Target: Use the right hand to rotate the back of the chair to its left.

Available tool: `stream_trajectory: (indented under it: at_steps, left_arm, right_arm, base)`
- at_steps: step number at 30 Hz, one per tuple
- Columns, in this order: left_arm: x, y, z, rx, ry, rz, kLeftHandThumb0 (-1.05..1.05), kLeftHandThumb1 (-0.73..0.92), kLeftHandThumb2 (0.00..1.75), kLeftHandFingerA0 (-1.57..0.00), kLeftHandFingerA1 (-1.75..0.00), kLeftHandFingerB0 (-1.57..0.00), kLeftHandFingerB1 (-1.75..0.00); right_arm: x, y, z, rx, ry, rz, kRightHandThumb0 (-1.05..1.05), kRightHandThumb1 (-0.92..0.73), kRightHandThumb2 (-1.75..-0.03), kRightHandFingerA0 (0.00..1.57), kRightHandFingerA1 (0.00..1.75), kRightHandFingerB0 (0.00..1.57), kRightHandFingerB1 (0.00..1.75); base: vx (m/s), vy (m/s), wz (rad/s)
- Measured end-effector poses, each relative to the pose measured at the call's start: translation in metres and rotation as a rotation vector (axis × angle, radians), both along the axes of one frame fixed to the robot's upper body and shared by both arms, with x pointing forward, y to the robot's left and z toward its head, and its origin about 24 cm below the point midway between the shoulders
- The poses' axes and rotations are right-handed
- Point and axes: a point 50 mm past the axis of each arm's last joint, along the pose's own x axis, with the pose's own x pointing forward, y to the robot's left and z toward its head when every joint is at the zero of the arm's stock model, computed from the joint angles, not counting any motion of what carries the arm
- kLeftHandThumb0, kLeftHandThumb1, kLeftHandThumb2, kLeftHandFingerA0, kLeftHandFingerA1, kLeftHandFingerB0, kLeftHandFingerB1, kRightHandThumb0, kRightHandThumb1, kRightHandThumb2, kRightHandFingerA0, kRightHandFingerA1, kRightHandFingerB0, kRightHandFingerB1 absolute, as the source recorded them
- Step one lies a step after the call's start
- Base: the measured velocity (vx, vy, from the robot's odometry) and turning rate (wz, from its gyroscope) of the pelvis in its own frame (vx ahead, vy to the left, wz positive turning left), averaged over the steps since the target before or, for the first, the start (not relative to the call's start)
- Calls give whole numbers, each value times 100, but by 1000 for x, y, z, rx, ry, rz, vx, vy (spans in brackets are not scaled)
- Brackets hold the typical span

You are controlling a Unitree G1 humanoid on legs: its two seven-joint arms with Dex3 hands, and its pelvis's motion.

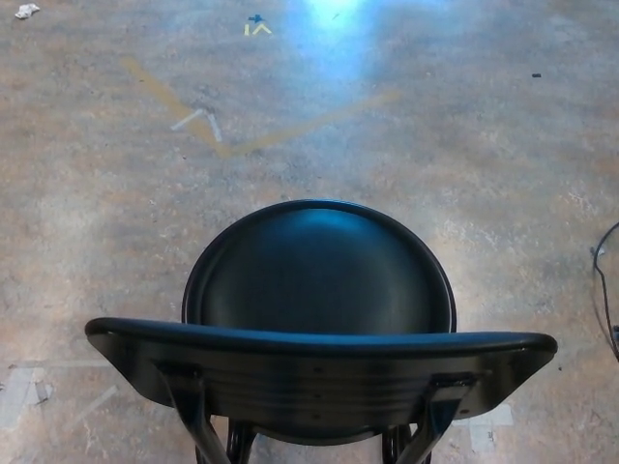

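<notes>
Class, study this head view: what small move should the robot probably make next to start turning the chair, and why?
Probably bring the right hand into view toward the right end of the chair's backrest. Neither hand shows yet, and the backrest lies square across the bottom of the picture, nearest the robot, with the round seat beyond it, untouched.
</notes>
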Motion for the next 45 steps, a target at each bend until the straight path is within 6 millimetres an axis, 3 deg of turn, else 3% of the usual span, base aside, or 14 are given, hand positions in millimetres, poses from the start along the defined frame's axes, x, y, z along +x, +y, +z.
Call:
stream_trajectory:
  at_steps: [2,5,6,12,13,15,16,19,20,23,26,27,28,45]
  left_arm:
    - [0,0,0,0,1,1,-52,81,64,-62,-53,-54,-45]
    - [-1,1,0,1,2,4,-52,81,64,-59,-52,-52,-45]
    - [-1,1,0,1,2,4,-52,81,64,-60,-52,-53,-45]
    - [-1,3,0,7,3,1,-56,83,65,-57,-48,-51,-43]
    - [-2,4,1,9,5,-2,-51,66,106,-53,-65,-37,-55]
    - [-2,5,1,13,7,-4,-52,67,106,-51,-64,-36,-55]
    - [-2,5,1,14,7,-3,-54,82,64,-52,-47,-47,-42]
    - [-3,7,1,13,6,4,-55,82,64,-55,-48,-50,-43]
    - [-3,7,1,14,6,3,-55,82,64,-56,-47,-50,-43]
    - [-3,7,1,13,7,2,-55,82,64,-55,-46,-49,-42]
    - [-5,7,1,9,8,5,-56,82,64,-54,-47,-48,-41]
    - [-5,7,1,8,10,5,-49,63,104,-53,-65,-36,-55]
    - [-6,7,1,8,11,5,-53,81,64,-60,-50,-51,-43]
    - [-7,8,1,10,14,14,-54,80,64,-58,-48,-52,-43]
  right_arm:
    - [-1,5,2,-23,-9,25,-94,-49,-86,0,0,0,0]
    - [-1,12,4,-45,-14,57,-92,-49,-83,0,1,0,0]
    - [-1,14,5,-50,-16,66,-90,-64,-59,0,0,0,0]
    - [-1,27,5,-75,-5,130,-87,-64,-65,0,0,0,0]
    - [-1,30,4,-76,-5,136,-90,-65,-62,0,0,0,0]
    - [-2,33,4,-78,-4,148,-90,-66,-61,0,0,0,0]
    - [-1,36,4,-79,-5,154,-85,-61,-70,0,0,0,0]
    - [0,43,3,-76,-6,173,-83,-59,-73,0,0,0,0]
    - [0,45,3,-73,-5,181,-86,-64,-59,0,0,0,0]
    - [0,50,2,-70,-3,200,-87,-63,-66,0,0,0,0]
    - [1,58,5,-81,-6,231,-92,-67,-60,0,0,0,0]
    - [1,60,5,-89,-4,240,-96,-69,-60,0,0,0,0]
    - [0,62,5,-100,-1,249,-96,-69,-62,0,0,0,0]
    - [-13,114,6,-228,59,439,-103,-68,-62,0,0,0,0]
  base:
    - [0,0,0]
    - [0,0,0]
    - [0,0,0]
    - [0,0,0]
    - [0,0,0]
    - [0,0,0]
    - [0,0,0]
    - [0,0,0]
    - [0,0,0]
    - [0,0,0]
    - [0,0,0]
    - [0,0,0]
    - [0,0,0]
    - [0,0,0]
